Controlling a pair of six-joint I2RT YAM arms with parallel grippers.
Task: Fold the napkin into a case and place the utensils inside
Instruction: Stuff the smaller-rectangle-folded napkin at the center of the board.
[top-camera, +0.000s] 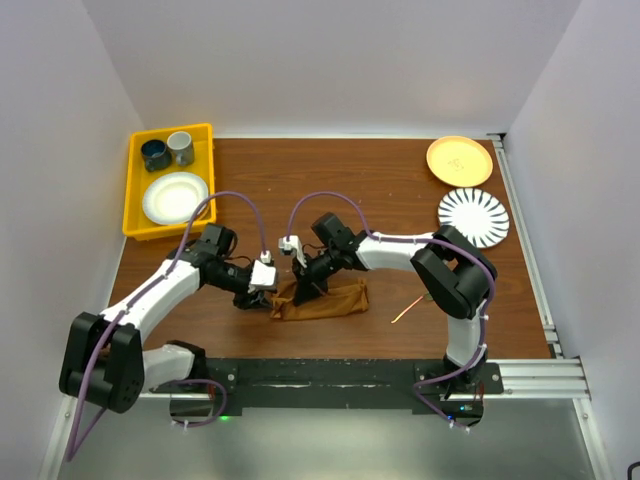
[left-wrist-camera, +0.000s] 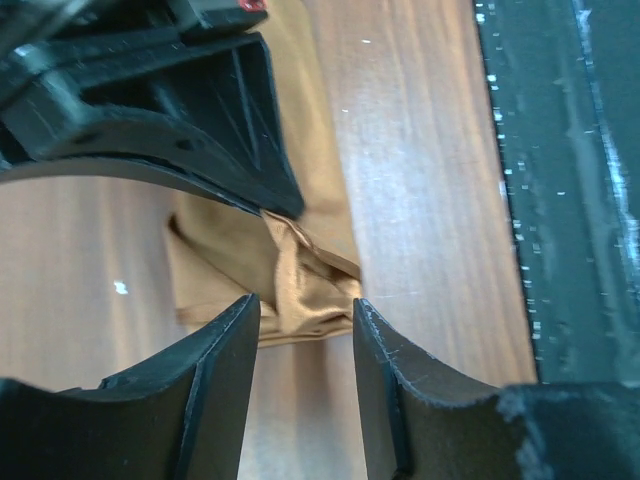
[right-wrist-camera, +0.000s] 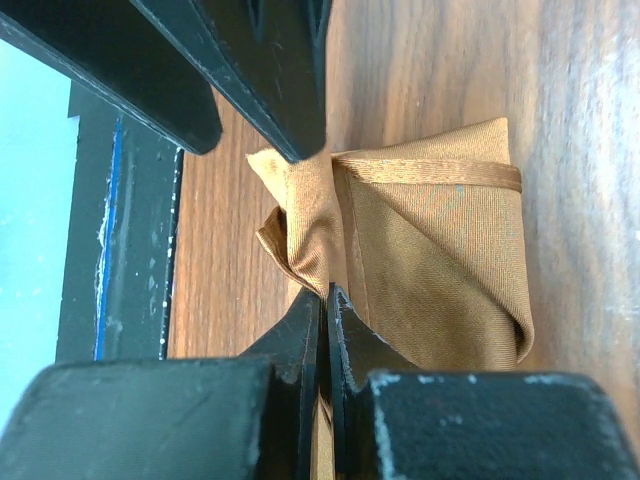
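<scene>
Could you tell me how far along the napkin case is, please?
Done: the napkin is folded into a narrow bundle. In hand: the right hand pinches its bunched end, the left hand open beside it. Remaining: finishing the fold and inserting the utensil lying on the table.

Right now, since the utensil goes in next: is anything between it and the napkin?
Nothing visible. The utensil lies apart, right of the napkin, with no object between them. The right end effector, shut on the napkin, pinches its far end, away from that gap.
</scene>
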